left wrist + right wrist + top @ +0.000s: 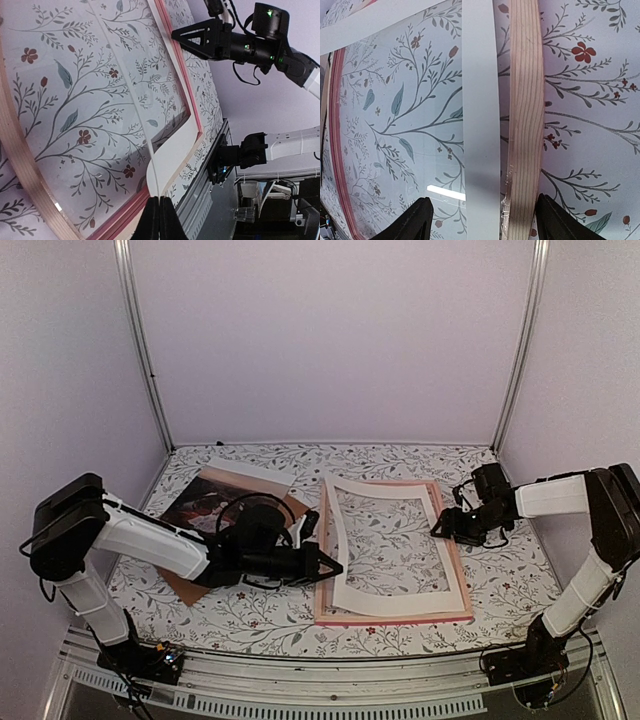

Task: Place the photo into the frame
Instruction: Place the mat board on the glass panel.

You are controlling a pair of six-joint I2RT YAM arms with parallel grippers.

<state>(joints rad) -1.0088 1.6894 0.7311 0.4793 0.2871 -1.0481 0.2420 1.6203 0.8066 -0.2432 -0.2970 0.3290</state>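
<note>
The pink frame [400, 619] lies flat right of centre, its floral-cloth-showing pane uncovered. A white mat board [400, 598] with a cutout rests on it, its left edge lifted. My left gripper [335, 565] is shut on that edge; the left wrist view shows the mat [175, 150] pinched at the fingertips [160, 199] above the frame rail [187, 75]. The dark photo [205, 502] lies at the left on a brown backing board [182, 586], partly hidden by the left arm. My right gripper [438, 530] hovers open over the frame's right side, straddling the mat strip [480, 125] and wooden rail [525, 125].
The floral tablecloth [260, 615] covers the table between plain lilac walls. Metal posts [140, 340] stand at the back corners. A metal rail [330, 680] runs along the near edge by the arm bases.
</note>
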